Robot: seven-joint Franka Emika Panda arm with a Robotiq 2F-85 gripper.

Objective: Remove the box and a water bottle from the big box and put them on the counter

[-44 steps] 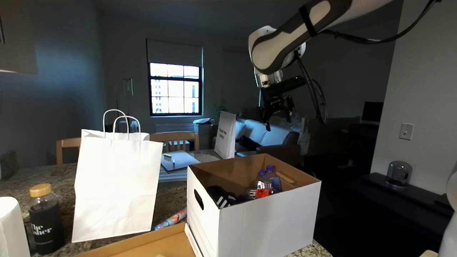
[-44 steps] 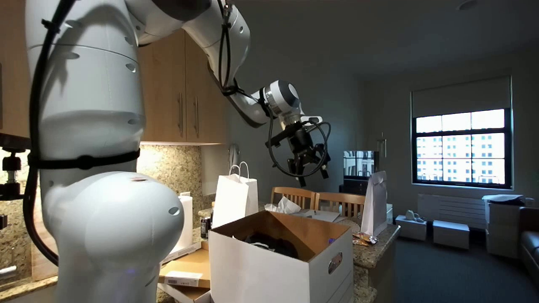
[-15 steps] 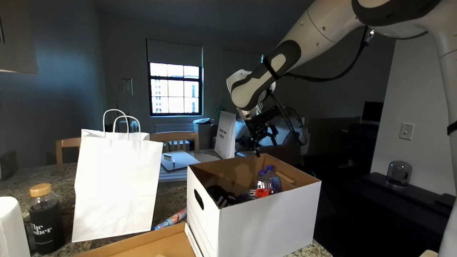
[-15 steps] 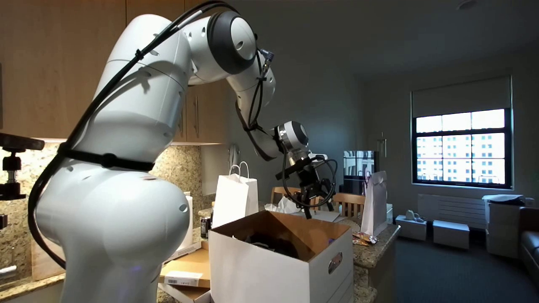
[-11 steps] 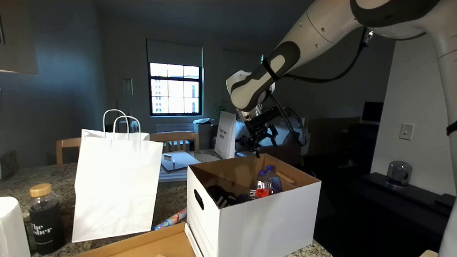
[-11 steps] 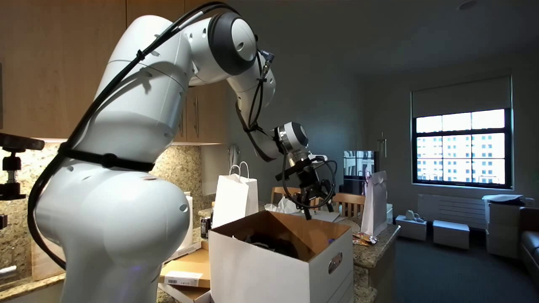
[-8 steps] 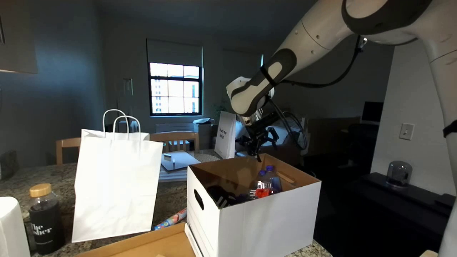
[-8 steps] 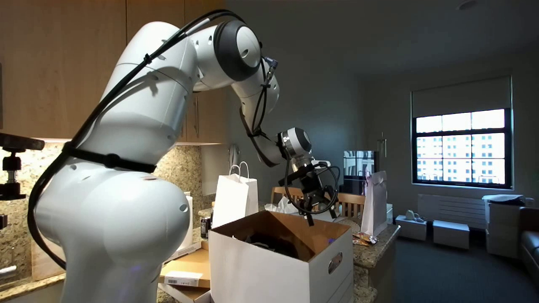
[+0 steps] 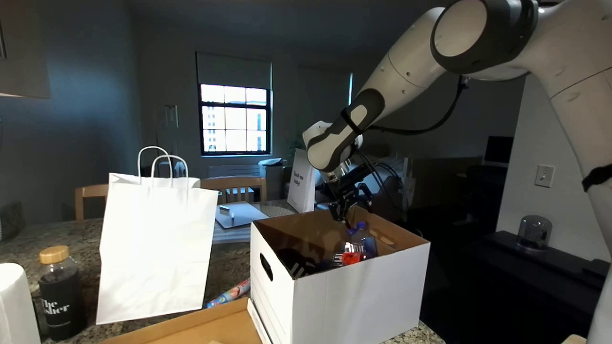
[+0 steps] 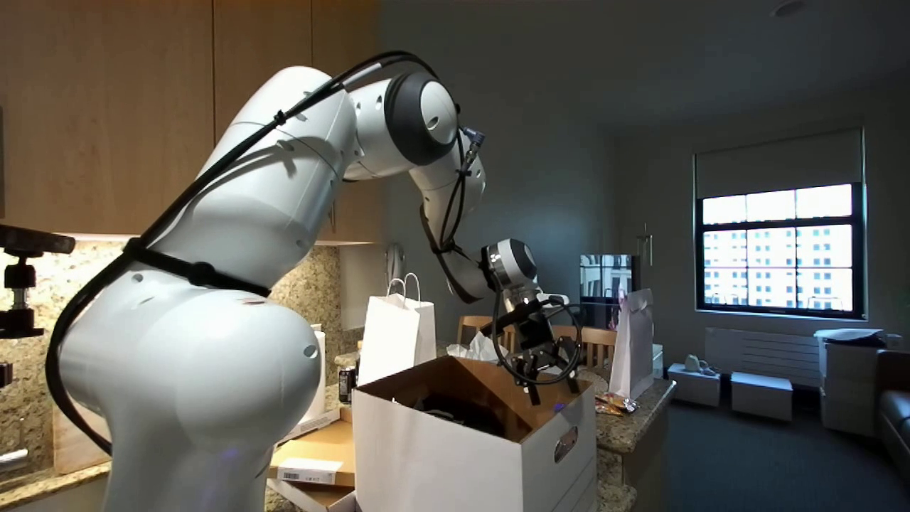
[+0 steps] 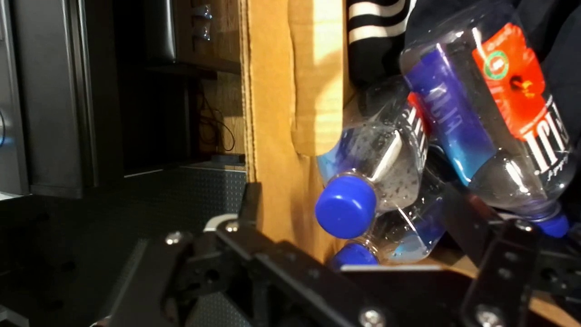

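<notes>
The black metal two-fingered pincer (image 10: 554,392) is spread wide, a broad gap between its fingers in the wrist view. It ends a smooth, white, round-jointed arm (image 10: 277,192) with dark grey covers. On the speckled stone counter (image 10: 633,427) stands the big white cardboard box (image 9: 358,306), straight-sided, matte brown inside, an oval hand-hole (image 9: 266,266) cut in its nine o'clock side in an exterior view. At nine o'clock from it stands a tall, faintly creased white paper bag (image 9: 158,248) with looped handles, at whose eight o'clock is a dark-bodied jar (image 9: 60,301) with a round tan lid. Inside the box are black cloth (image 11: 386,50) with white stripes and three glossy, clear plastic water bottles (image 11: 490,122) labelled in red and blue. In the wrist view one round blue cap (image 11: 346,206) shows between the fingers, others at its three and six o'clock. Whether a finger touches a bottle cannot be told. In an exterior view the arm slants toward one o'clock, folds at the elbow, then slopes toward five o'clock, fingers over the box's mouth.
</notes>
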